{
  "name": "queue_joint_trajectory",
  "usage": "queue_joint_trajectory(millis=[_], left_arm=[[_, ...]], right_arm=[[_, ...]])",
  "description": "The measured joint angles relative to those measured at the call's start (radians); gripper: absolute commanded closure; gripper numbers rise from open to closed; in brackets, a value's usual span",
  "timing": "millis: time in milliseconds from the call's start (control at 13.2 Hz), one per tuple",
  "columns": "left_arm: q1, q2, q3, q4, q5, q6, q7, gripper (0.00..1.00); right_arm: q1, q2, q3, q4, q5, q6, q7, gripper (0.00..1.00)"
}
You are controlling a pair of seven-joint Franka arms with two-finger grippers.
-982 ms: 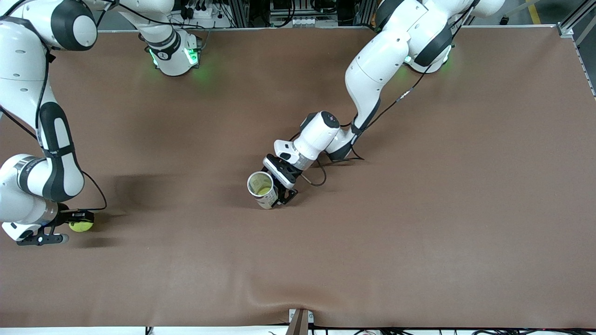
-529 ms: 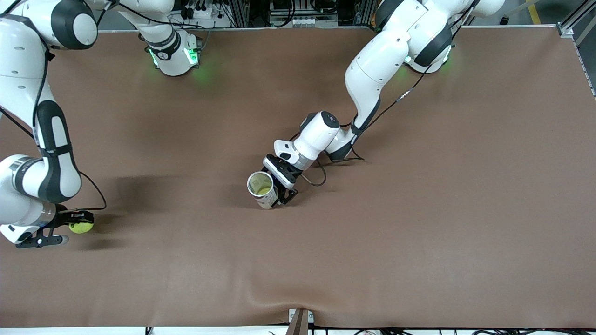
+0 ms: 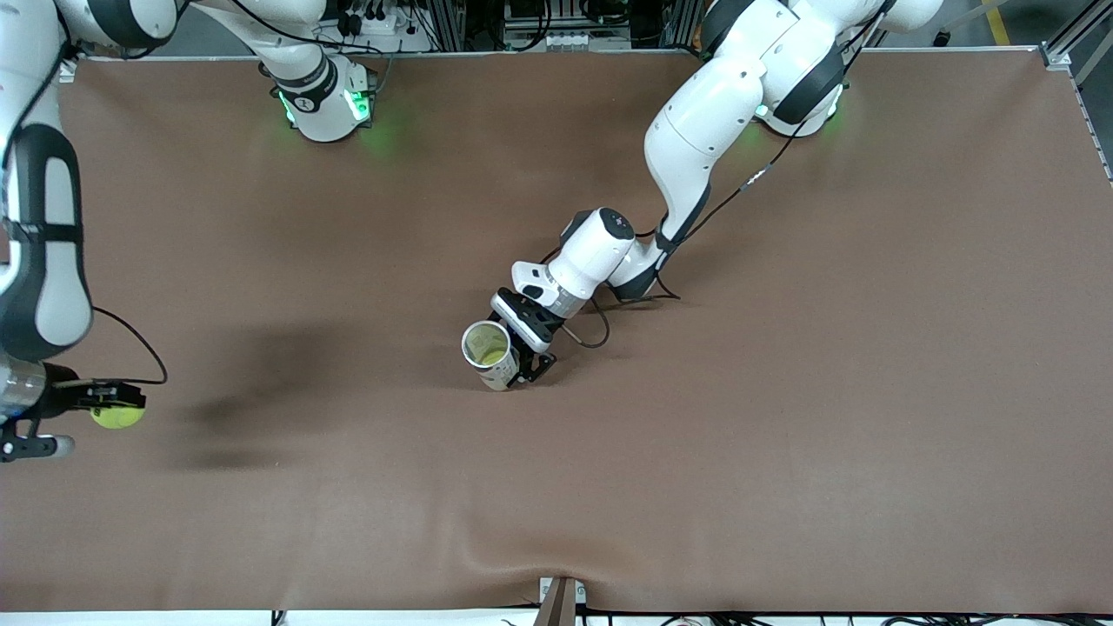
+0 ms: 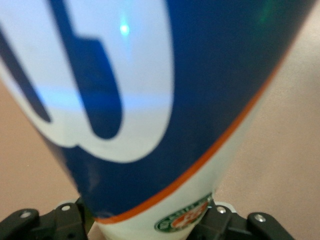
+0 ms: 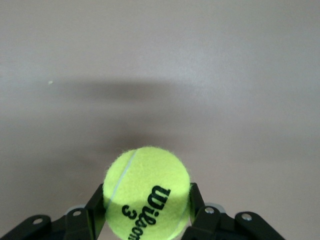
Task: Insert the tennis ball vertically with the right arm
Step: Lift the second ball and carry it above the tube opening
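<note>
Right pincer (image 3: 104,402) is clenched on the ball (image 3: 117,416), one finger (image 5: 95,212) pressed to each flank of it. Since a second ago it has risen off the bench (image 3: 783,391) and slid toward the right arm's end, so that the arm now shows higher and closer to the edge of the front view; the shadow under the ball has drifted away from it and spread wider. The ball hangs in the air over bare brown bench, well apart from the can (image 3: 489,355).

Left pincer (image 3: 526,352) has not moved: it stays gripped on the upright can near mid-bench, mouth upward, something yellow-green showing inside.

Black lettering on the ball reads "Wilson" with a "3" beneath. The can's label (image 4: 150,100) is blue and white with an orange stripe and large white letters too close to read; a small round green-rimmed emblem (image 4: 182,220) sits by the fingers, its text unreadable.
</note>
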Motion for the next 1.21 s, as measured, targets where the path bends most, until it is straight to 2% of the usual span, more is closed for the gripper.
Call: queue_joint_trajectory(millis=[227, 453, 755, 1208], left_arm=[[0.0, 0.0, 0.001, 0.0, 0.0, 0.0, 0.0, 0.21], [-0.001, 0.0, 0.001, 0.001, 0.0, 0.0, 0.0, 0.21], [-0.001, 0.0, 0.001, 0.001, 0.0, 0.0, 0.0, 0.21], [-0.001, 0.0, 0.002, 0.001, 0.0, 0.0, 0.0, 0.21]], right_arm=[[0.025, -0.079, 0.002, 0.037, 0.006, -0.187, 0.06, 1.0], [0.093, -0.127, 0.007, 0.087, 0.018, -0.329, 0.21, 1.0], [0.225, -0.159, 0.011, 0.107, 0.059, -0.377, 0.469, 1.0], [0.431, -0.172, 0.019, 0.133, 0.099, -0.363, 0.892, 1.0]])
